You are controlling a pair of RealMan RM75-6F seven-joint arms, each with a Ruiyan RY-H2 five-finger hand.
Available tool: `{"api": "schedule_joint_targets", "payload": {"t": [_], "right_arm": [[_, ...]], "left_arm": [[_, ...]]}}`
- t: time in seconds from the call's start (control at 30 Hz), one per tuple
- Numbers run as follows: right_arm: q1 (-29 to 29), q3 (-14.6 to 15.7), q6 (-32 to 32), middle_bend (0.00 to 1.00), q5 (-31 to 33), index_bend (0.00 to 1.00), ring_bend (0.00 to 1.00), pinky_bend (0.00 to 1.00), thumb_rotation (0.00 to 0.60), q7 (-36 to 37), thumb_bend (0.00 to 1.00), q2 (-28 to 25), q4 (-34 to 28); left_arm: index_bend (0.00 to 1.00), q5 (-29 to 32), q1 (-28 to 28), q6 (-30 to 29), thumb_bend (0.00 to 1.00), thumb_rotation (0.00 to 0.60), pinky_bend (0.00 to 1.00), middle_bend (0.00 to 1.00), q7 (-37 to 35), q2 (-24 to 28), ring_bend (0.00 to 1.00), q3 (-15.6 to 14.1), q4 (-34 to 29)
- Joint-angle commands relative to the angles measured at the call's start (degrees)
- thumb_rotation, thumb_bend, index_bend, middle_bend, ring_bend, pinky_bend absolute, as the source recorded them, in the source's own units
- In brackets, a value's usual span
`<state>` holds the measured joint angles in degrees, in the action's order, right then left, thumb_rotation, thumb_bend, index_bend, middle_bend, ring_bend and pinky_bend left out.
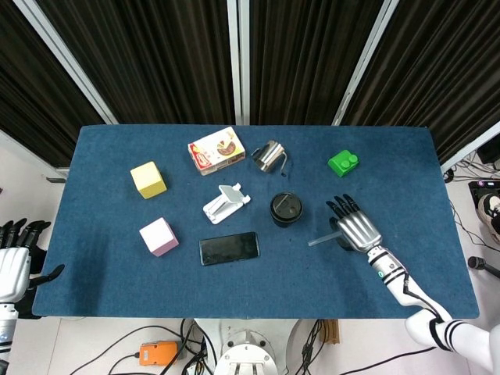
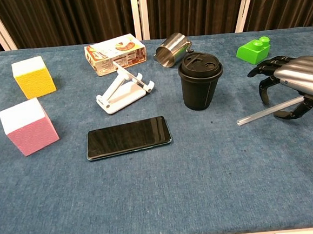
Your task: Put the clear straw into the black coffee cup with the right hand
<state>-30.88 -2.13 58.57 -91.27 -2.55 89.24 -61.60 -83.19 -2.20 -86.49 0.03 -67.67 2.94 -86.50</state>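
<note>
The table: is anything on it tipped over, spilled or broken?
Only the small steel pitcher behind the black coffee cup stands out: it lies on its side, open mouth toward the camera. Nothing has spilled, and nothing looks damaged. The clear straw lies flat under the right hand.

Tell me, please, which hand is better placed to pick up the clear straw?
The right hand: it hovers open directly over the clear straw, while the left hand waits at the table's left edge.

Head view is looking steeply down from above the near edge, taking in the whole blue table [image 1: 101, 266] and dark curtains [image 1: 312, 55] behind. Chest view is sitting low and close, facing across the tabletop. Both are sharing the table's central objects.
</note>
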Motion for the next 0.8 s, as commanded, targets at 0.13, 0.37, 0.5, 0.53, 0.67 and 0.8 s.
{"api": "schedule_joint_targets", "payload": {"t": [0.13, 0.37, 0.5, 0.53, 0.67, 0.8], "right_arm": [[-0.7, 0.3, -0.5, 0.18, 0.5, 0.56, 0.00, 0.08, 0.600, 0.3, 0.49, 0.7, 0.8], [-1.3, 0.6, -1.0, 0.20, 1.1, 0.60, 0.00, 0.08, 0.600, 0.6, 0.53, 1.3, 1.3], [-1.5, 0.7, -1.0, 0.23, 1.4, 0.65, 0.01, 0.08, 0.600, 0.9, 0.56, 1.4, 1.3], [-1.5, 0.7, -0.8, 0.23, 1.5, 0.67, 0.02, 0.08, 0.600, 0.9, 0.57, 1.4, 1.3], [-1.1, 0.3, 1.7, 0.25, 1.3, 0.69, 0.03, 0.08, 0.600, 3.5, 0.57, 0.9, 0.6], [-0.3, -1.0, 8.3, 0.25, -0.5, 0.70, 0.04, 0.08, 0.600, 11.2, 0.58, -1.3, -2.6]], "left_arm": [[0.18, 0.1, 0.0, 0.1, 0.09, 0.600, 0.01, 0.16, -0.2, -0.1, 0.06, 0.0, 0.3], [0.18, 0.2, 0.3, 0.0, 0.09, 0.600, 0.01, 0.16, -0.6, -0.2, 0.06, -0.1, 0.9], [0.17, 0.2, 0.4, 0.0, 0.09, 0.600, 0.01, 0.16, -0.8, -0.4, 0.06, -0.2, 1.2], [0.18, 0.2, 0.4, -0.1, 0.09, 0.600, 0.01, 0.16, -0.9, -0.4, 0.06, -0.2, 1.3], [0.17, 0.1, 0.5, -0.1, 0.09, 0.600, 0.01, 0.16, -1.2, -0.5, 0.06, -0.3, 1.5], [0.17, 0.1, 0.6, -0.2, 0.09, 0.600, 0.01, 0.16, -1.2, -0.3, 0.06, -0.3, 1.5]]}}
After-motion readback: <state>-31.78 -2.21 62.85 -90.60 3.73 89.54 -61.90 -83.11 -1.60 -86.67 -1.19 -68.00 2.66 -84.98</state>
